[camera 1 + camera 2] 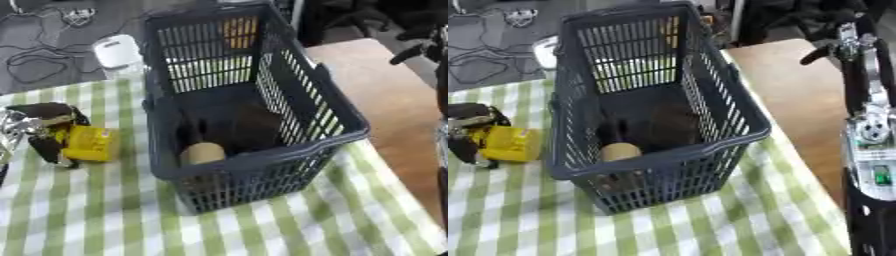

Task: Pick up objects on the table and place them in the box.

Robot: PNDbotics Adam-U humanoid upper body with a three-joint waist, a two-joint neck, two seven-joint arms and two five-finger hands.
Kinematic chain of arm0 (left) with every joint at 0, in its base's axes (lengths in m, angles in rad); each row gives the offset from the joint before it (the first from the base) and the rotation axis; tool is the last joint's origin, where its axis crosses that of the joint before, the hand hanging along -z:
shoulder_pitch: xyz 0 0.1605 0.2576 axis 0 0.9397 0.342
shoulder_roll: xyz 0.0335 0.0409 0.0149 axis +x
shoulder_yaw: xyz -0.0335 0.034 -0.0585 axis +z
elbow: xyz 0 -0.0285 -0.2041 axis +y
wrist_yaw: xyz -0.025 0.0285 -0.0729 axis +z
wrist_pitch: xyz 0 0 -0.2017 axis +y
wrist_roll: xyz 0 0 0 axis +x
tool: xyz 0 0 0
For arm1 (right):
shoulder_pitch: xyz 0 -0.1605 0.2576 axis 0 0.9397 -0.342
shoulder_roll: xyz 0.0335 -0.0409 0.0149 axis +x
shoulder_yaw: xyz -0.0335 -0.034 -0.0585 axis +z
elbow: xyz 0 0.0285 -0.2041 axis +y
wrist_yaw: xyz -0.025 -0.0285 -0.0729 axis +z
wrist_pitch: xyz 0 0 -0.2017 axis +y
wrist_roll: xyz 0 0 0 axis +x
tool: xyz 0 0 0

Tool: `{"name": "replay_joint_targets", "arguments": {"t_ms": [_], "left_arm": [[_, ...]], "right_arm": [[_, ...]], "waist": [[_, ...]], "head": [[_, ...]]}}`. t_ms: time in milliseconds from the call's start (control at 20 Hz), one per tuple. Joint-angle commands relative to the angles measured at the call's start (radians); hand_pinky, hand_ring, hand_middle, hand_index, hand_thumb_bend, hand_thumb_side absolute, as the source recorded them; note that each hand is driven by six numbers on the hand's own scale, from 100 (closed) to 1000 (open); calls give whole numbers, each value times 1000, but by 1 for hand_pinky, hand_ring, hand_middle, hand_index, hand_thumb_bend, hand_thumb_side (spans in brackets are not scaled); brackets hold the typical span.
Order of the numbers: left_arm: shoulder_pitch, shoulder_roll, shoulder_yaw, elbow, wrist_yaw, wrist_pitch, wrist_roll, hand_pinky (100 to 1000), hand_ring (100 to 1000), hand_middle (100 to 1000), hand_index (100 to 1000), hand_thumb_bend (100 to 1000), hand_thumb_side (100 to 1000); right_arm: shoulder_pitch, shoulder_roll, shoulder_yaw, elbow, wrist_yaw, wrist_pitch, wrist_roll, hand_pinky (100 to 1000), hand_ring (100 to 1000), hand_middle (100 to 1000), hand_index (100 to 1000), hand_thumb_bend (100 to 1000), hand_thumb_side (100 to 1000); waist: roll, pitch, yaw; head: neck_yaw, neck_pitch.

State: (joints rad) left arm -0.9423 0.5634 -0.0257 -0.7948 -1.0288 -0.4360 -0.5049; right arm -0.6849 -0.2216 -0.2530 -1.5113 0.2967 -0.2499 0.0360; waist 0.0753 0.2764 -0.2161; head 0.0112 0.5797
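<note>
A dark blue slatted basket (262,160) stands on the green-and-white checked cloth. On its floor lie a tan round-ended thing (203,152), a dark brown lump (254,127) and a dark upright shape between them. At the left edge my left hand (39,131), black and silver, has its fingers curled round a yellow block (89,143) that sits low over the cloth, left of the basket. My right arm (868,130) rises along the right edge. Its hand (842,42) is high at the upper right, beyond the basket and over the wooden surface, with nothing seen in it.
A bare wooden tabletop (385,95) adjoins the cloth on the right. A white device (116,50) and loose cables (35,65) lie on the grey floor behind the table's far edge. Checked cloth (105,215) stretches in front of the basket.
</note>
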Motion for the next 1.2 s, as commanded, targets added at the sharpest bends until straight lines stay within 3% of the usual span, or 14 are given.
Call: {"name": "replay_joint_targets", "arguments": {"t_ms": [50, 400, 600, 700, 850, 1000, 1100, 1150, 1200], "left_arm": [[-29, 66, 22, -105, 97, 18, 2, 681, 471, 260, 359, 344, 100], [-93, 132, 38, -330, 347, 83, 108, 651, 463, 264, 364, 340, 100], [-174, 73, -4, -393, 460, 118, 157, 651, 475, 274, 375, 337, 100], [-219, 0, -40, -371, 482, 119, 171, 653, 484, 282, 385, 316, 100], [-256, -110, -91, -299, 470, 96, 174, 664, 501, 302, 404, 351, 100], [-253, -209, -128, -227, 378, 44, 164, 673, 514, 318, 419, 397, 100], [-235, -256, -140, -192, 296, 9, 169, 692, 533, 331, 439, 458, 100], [-224, -275, -144, -179, 244, -6, 178, 726, 572, 403, 493, 593, 139], [-215, -290, -145, -170, 188, -18, 194, 726, 572, 403, 493, 593, 139]], "right_arm": [[-3, -7, -6, -30, -1, 9, 0, 479, 662, 722, 794, 100, 610], [31, 16, 0, -59, 15, 28, 6, 490, 667, 726, 794, 100, 595], [48, 38, 14, -73, 20, 33, 15, 497, 670, 726, 795, 100, 581], [51, 52, 26, -76, 19, 29, 24, 503, 673, 728, 795, 100, 565], [49, 65, 37, -79, 16, 22, 34, 506, 675, 729, 795, 100, 554], [45, 74, 44, -83, 11, 16, 40, 507, 675, 729, 795, 100, 552], [42, 77, 47, -84, 8, 13, 44, 506, 674, 729, 795, 100, 553], [42, 77, 47, -85, 6, 12, 45, 505, 674, 728, 795, 100, 557], [43, 77, 47, -85, 5, 12, 47, 505, 674, 728, 795, 100, 557]], "waist": [[8, -62, 5], [6, -137, 28], [0, -179, 23], [-8, -197, 4], [-16, -207, -22], [-21, -205, -40], [-22, -201, -46], [-22, -198, -49], [-22, -196, -51]], "head": [[-5, 7], [-5, 23], [-1, 38], [9, 44], [23, 48], [37, 49], [45, 49], [50, 48], [53, 48]]}}
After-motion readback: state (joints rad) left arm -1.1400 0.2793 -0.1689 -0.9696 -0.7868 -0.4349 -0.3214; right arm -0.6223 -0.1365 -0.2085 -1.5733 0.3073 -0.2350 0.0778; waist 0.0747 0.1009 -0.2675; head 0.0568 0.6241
